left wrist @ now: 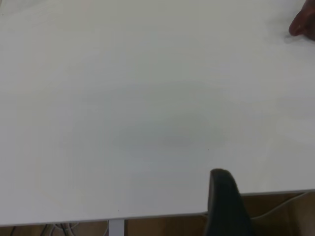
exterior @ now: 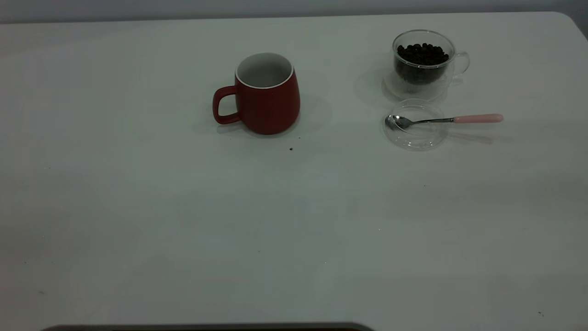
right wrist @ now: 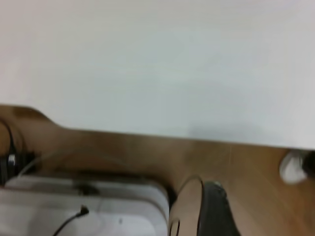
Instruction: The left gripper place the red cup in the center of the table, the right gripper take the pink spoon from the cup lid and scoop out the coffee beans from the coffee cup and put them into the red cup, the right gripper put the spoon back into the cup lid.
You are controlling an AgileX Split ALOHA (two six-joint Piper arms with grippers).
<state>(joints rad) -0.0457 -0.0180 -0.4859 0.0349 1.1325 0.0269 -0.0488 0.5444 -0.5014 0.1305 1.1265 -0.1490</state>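
Off the near edge of the table [exterior: 138,207] our two grippers sit parked — only one dark fingertip [left wrist: 224,196] of the left and one [right wrist: 214,211] of the right show, so we cannot tell if either is open. Farther out, the red cup [exterior: 266,94] stands upright mid-table, ready for filling. Well to its right the pink spoon [exterior: 443,120] rests with its bowl in the cup lid [exterior: 415,138], handle overhanging — easy to pinch — beside the coffee cup [exterior: 425,64] of coffee beans [exterior: 422,54].

On the plain white bench [exterior: 138,207] stand a dark red ceramic mug [exterior: 268,99] with white inside, near-black coffee beans [exterior: 421,54], and a pale-pink-handled metal spoon [exterior: 441,120].
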